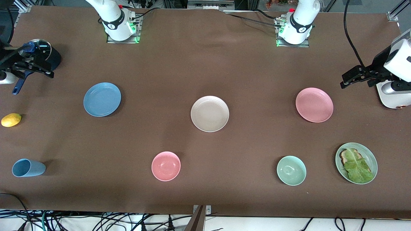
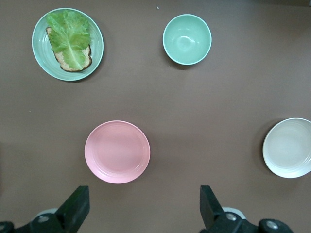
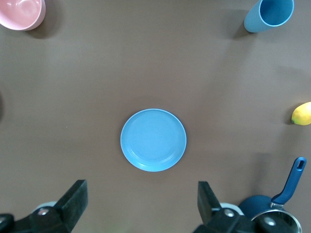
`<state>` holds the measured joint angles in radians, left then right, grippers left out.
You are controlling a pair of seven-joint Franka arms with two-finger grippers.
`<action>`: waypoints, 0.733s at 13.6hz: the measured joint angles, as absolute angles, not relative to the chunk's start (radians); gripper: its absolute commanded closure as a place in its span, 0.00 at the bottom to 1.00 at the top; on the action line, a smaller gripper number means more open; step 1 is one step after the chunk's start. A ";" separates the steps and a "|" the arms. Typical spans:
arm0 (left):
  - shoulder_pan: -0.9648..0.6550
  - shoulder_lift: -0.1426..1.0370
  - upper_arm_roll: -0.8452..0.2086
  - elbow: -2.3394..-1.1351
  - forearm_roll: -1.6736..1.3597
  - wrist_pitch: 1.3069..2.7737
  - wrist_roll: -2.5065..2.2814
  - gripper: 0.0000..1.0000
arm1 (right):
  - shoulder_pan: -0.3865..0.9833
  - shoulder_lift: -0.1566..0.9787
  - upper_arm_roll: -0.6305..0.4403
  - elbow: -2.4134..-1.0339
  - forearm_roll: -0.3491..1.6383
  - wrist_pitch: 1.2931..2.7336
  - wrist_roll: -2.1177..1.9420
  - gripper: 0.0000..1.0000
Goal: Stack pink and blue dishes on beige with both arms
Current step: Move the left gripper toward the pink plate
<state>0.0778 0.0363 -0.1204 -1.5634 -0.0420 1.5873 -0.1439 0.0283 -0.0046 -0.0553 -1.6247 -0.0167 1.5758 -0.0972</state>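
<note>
Brown counter (image 1: 205, 64) carries the beige plate (image 1: 210, 114) between the blue plate (image 1: 102, 99) and the pink plate (image 1: 314, 105), all apart. Left gripper (image 2: 143, 206) hangs above the pink plate, right gripper (image 3: 141, 206) above the blue one; both hold their fingers (image 2: 75, 206) wide apart, gripping nothing.

Pink (image 1: 314, 105) – beige (image 1: 210, 113) – blue (image 1: 102, 99) plates, apart

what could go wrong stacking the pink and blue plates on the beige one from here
1. The flat pale pink plate and flat dusty blue plate lie flush on the table, so the open left gripper or open right gripper may slip off a rim.
2. Both arms end at the round beige plate and might collide.
3. The small pink bowl could be mistaken for the pink plate.
</note>
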 measured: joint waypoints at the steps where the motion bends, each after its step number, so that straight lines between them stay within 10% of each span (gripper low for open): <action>1: 0.077 0.036 -0.121 -1.563 -0.042 1.587 -0.144 0.00 | 0.028 -0.005 -0.055 -1.625 -0.017 1.575 -0.097 0.00; 10: 0.076 0.037 -0.123 -1.563 -0.042 1.587 -0.140 0.00 | 0.028 -0.006 -0.056 -1.625 -0.017 1.566 -0.097 0.00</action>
